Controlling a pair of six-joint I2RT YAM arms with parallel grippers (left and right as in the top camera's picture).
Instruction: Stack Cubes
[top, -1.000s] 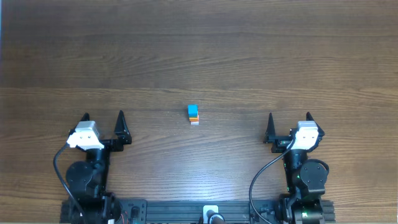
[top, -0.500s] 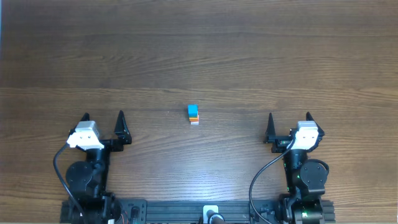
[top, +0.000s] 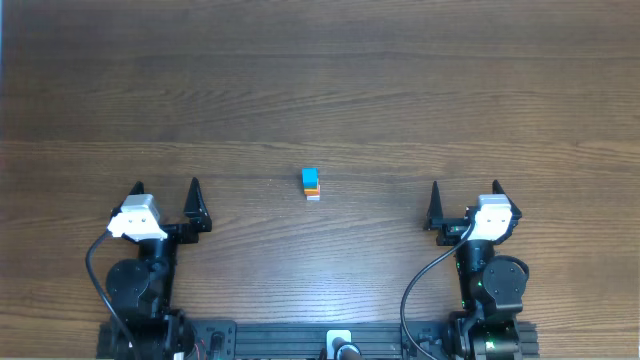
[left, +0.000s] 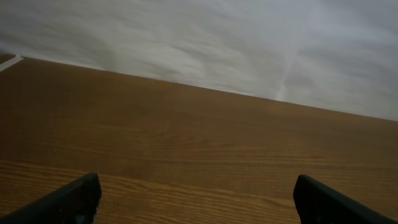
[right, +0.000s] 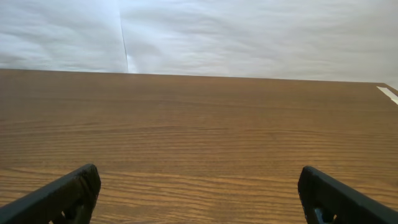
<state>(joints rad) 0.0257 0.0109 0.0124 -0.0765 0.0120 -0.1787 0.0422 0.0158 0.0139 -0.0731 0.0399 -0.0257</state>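
Claws spread wide: left gripper (top: 165, 190), right gripper (top: 465, 190).
I see the cube stack (top: 311, 184) between them at mid-table, blue over orange over white, crisp square edges on the dark, straight-grained wooden table (top: 320, 80).

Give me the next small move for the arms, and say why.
Probably no move: leave both arms parked. The blue cube sits on the orange cube, which sits on the white cube, one stack. The left gripper and right gripper are open, empty, well clear to either side.
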